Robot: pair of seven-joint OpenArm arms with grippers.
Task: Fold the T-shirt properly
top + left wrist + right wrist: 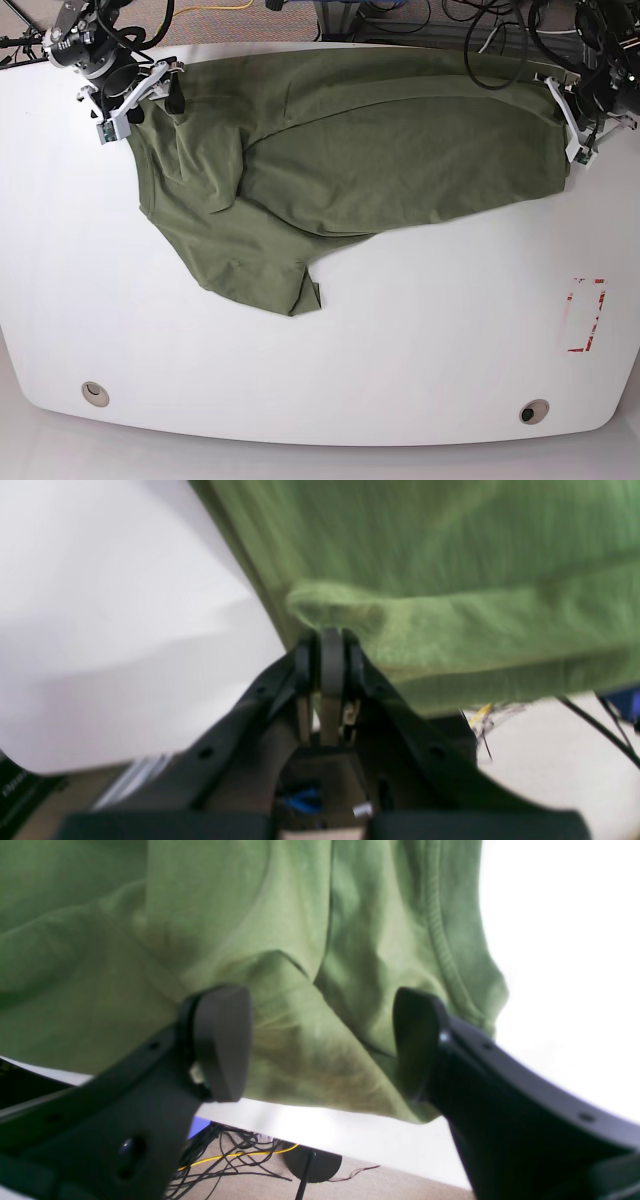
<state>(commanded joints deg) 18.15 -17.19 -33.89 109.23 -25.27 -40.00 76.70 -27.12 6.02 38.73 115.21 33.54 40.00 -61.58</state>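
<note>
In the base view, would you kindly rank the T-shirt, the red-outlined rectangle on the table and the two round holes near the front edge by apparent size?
1. T-shirt, by far the largest.
2. Red-outlined rectangle.
3. Left hole and right hole: too alike to rank.

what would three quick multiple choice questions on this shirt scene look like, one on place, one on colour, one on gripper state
1. Where does the T-shirt lie on the table?
A. along the far edge
B. along the near edge
C. off the table

2. What colour is the T-shirt?
A. navy
B. olive green
C. white

3. How do the grippers stand?
A. both open
B. both shut
C. left gripper shut on cloth, right gripper open

Key: 1 A, the base view shows the cloth spread along the far side; 2 B, green in every view; 3 C, the left pads pinch a fold, the right fingers stand apart.
</note>
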